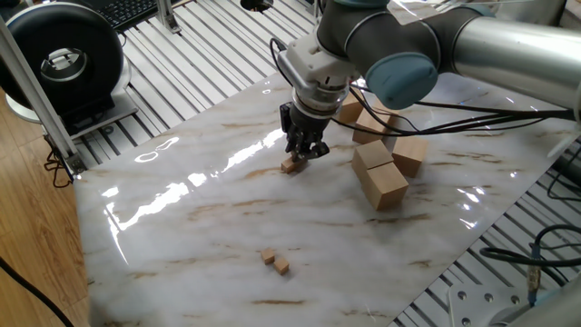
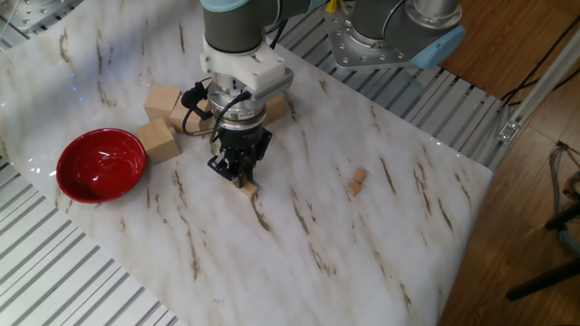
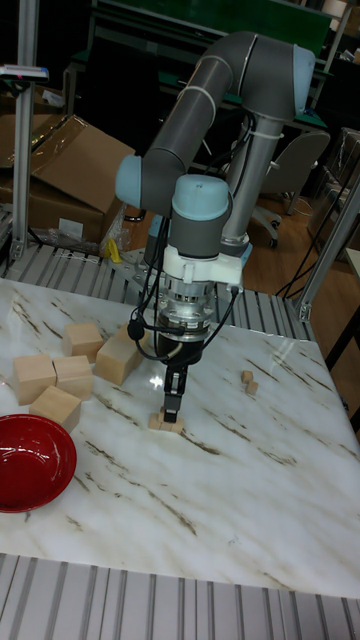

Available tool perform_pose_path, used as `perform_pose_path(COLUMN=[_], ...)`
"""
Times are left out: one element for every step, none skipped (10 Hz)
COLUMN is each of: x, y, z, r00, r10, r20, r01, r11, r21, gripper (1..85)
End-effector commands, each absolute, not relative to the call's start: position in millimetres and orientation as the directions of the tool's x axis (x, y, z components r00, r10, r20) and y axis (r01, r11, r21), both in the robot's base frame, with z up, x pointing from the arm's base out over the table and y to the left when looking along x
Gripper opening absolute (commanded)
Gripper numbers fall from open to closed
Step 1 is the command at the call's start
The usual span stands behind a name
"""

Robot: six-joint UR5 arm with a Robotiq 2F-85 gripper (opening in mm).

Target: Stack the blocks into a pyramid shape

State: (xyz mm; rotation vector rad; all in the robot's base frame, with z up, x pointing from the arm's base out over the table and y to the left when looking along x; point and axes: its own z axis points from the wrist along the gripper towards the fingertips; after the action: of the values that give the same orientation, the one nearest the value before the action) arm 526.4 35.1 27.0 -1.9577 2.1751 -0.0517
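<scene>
Just above the marble table, the gripper points down over a small pile of blocks, fingertips at its top; grip not discernible. Two more tiny cubes sit touching each other, well apart near the table edge. Large wooden blocks and red bowl lie off to the sides.

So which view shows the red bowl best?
The other fixed view: the red bowl sits whole, seen from above, left of the gripper. The tall fixed view cuts the bowl off at the left edge. One fixed view doesn't show it.
</scene>
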Motion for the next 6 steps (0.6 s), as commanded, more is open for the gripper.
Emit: perform_pose_path(x=[527.1, 527.0, 527.4, 528.7, 528.6, 528.6], y=[34.7, 32.5, 32.2, 32.4, 34.2, 36.0], z=[28.3, 29.6, 30.7, 31.3, 31.2, 31.1], r00=[-0.09, -0.082, -0.079, -0.075, -0.075, -0.075], r10=[-0.985, -0.986, -0.987, -0.988, -0.987, -0.986], r20=[-0.145, -0.143, -0.142, -0.137, -0.143, -0.15], r01=[-0.979, -0.981, -0.981, -0.982, -0.982, -0.982], r11=[0.113, 0.106, 0.102, 0.097, 0.098, 0.099], r21=[-0.167, -0.165, -0.164, -0.163, -0.161, -0.16], gripper=[10.7, 13.7, 14.7, 15.7, 17.3, 19.0])
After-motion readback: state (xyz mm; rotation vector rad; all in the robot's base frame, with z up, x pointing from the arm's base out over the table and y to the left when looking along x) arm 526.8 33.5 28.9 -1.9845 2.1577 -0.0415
